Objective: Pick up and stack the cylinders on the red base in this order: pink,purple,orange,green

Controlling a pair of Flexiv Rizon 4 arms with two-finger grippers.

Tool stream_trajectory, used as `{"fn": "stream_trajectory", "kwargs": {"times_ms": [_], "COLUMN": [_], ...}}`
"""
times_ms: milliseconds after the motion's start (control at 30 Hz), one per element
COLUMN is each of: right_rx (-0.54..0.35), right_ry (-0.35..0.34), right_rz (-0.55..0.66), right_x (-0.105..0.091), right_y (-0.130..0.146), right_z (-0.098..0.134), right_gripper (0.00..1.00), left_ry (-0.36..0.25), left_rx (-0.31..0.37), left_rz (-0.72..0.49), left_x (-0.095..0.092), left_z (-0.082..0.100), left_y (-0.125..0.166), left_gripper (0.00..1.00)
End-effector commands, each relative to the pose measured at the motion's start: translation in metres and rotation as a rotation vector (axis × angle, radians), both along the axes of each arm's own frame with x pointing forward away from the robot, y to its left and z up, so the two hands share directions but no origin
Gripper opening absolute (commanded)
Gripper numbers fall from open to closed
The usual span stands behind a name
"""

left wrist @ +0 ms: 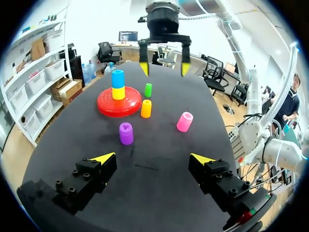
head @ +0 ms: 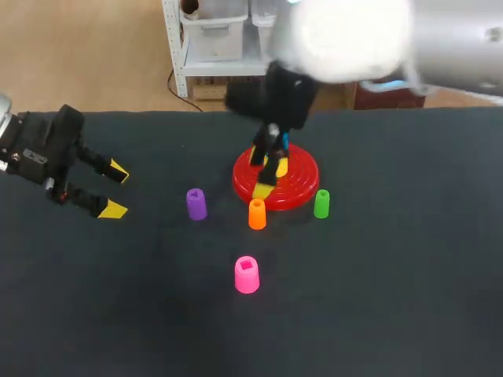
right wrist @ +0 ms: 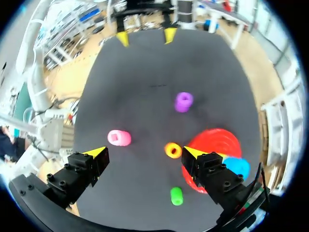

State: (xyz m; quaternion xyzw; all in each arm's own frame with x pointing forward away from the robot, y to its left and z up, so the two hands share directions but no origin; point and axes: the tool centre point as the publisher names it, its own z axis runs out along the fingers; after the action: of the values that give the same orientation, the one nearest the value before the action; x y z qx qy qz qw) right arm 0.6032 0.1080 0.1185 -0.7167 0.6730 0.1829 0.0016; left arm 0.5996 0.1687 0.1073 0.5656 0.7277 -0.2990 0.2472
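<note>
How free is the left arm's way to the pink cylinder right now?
Probably yes. The left gripper is open over bare table, and nothing lies between it and the pink cylinder, which stands alone. The purple cylinder sits off the line, and the right gripper is over the red base.

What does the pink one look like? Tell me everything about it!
The short pink plastic-looking cylinder is bright and a bit shiny, with a squarish hollow in its top. It stands upright on the dark table, all by itself. Its nearest neighbour, the small orange cylinder, is well apart from it. Nothing touches it except the table under it, so it has not been picked up or stacked yet.
</note>
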Motion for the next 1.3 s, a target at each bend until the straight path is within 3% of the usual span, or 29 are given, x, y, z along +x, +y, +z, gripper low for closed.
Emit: {"fn": "stream_trajectory", "kwargs": {"times_ms": [33, 167, 400, 700, 1000, 1300], "right_rx": [-0.356, -0.484, -0.452, -0.402, -0.348, -0.359], "right_ry": [0.004, -0.047, -0.094, -0.142, -0.106, -0.105], "right_rz": [0.230, 0.234, 0.152, 0.066, 0.024, 0.028], "right_x": [-0.017, -0.042, -0.066, -0.065, -0.071, -0.081], "right_y": [0.021, 0.020, 0.011, 0.009, 0.013, 0.023], "right_z": [-0.018, -0.031, -0.036, -0.036, -0.049, -0.061], "right_gripper": [1.00, 1.00, 1.00, 1.00, 1.00, 1.00], "left_ry": [-0.003, -0.003, -0.003, -0.003, -0.003, -0.003], "left_rx": [-0.003, -0.003, -0.003, -0.003, -0.003, -0.003], "left_rz": [-0.001, -0.001, -0.001, -0.001, -0.001, -0.001], "left_x": [0.000, 0.000, 0.000, 0.000, 0.000, 0.000], "left_z": [-0.001, -0.001, -0.001, -0.001, -0.001, -0.001], "left_y": [0.001, 0.001, 0.001, 0.001, 0.001, 0.001], "left_gripper": [1.00, 1.00, 1.00, 1.00, 1.00, 1.00]}}
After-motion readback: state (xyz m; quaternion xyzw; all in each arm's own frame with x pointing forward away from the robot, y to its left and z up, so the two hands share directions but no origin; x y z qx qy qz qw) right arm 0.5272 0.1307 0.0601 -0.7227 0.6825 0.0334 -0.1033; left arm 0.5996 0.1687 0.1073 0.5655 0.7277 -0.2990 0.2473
